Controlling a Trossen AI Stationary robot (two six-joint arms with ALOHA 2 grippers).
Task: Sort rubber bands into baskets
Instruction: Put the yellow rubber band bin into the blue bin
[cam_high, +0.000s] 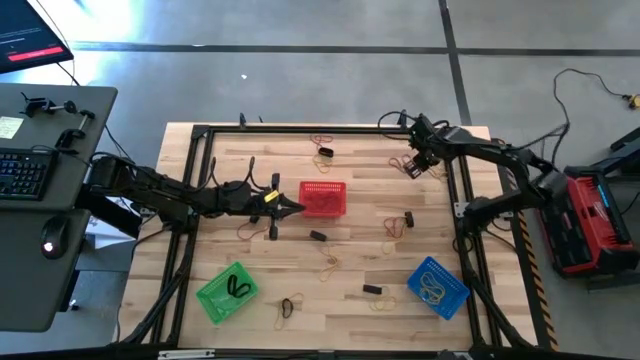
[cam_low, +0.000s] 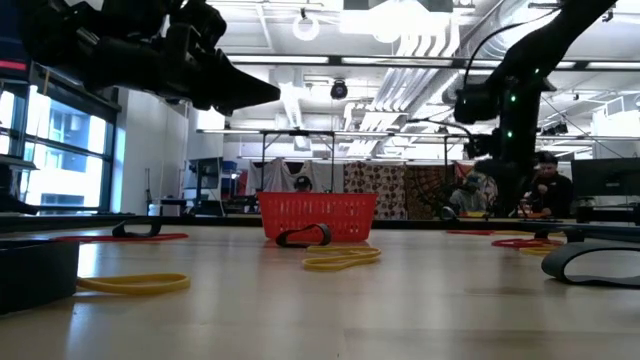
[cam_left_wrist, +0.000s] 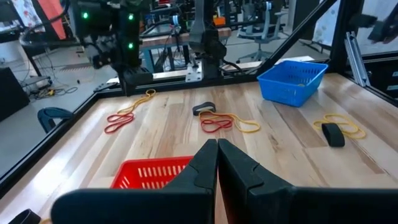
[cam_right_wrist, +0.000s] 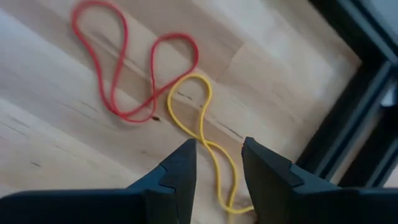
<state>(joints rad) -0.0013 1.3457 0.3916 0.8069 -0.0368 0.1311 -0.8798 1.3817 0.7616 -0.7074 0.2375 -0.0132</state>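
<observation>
Your left tool (cam_high: 290, 207) sits just beside the red basket (cam_high: 323, 198) near the middle of the table (cam_high: 350, 255), fingers pressed together with nothing between them; from its wrist view the closed tips (cam_left_wrist: 217, 163) hang over the basket's rim (cam_left_wrist: 149, 171). Your right tool (cam_high: 414, 166) hangs at the far right corner of the table, fingers (cam_right_wrist: 180, 171) parted, straddling a yellow rubber band (cam_right_wrist: 208, 140) that lies flat on the wood. You have no grip on it; the band is just between the fingers. A red rubber band (cam_right_wrist: 127, 65) lies looped beside the yellow one, overlapping it at one end. Green basket (cam_high: 227, 291) sits at the near left with a black band (cam_high: 236, 287) inside. Blue basket (cam_high: 438, 286) sits at the near right with yellow bands (cam_high: 433, 291) inside. More loose bands are scattered over the table: a yellow loop (cam_low: 342, 259) and a black one (cam_low: 303, 236) in front of the red basket in the low view, others near the far edge (cam_high: 322, 143) and near edge (cam_high: 288, 309).
</observation>
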